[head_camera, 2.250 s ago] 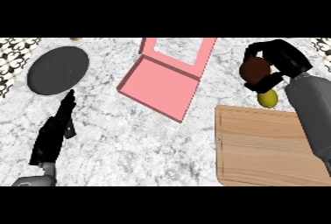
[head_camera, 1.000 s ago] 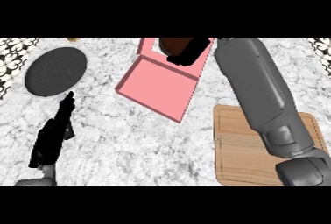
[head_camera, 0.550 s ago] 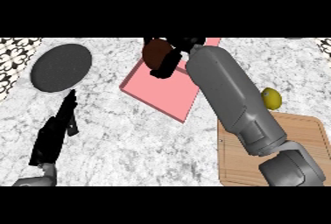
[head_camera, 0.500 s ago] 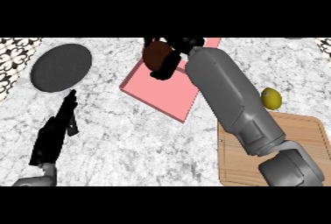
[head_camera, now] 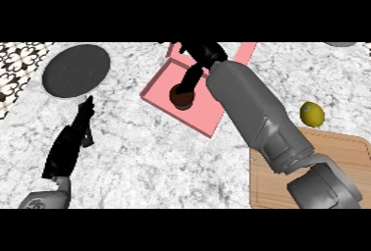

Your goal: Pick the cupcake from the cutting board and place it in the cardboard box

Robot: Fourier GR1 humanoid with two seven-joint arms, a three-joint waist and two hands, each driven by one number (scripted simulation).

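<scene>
Marble counter (head_camera: 152,157) bears box (head_camera: 163,93), board (head_camera: 348,162), plate (head_camera: 76,71), lemon (head_camera: 312,113).

dark round plate (head_camera: 76,70) far left on marble counter (head_camera: 145,157) | yellow lemon (head_camera: 312,113) right | patterned strip (head_camera: 18,61) at left edge

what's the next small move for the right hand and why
Probably lift the right hand straight up and draw it back. The cupcake already seems to sit on the floor of the pink cardboard box, and the hand's fingers reach down to it, so nothing is left but to clear the box. The left hand rests open at the view's left.
</scene>
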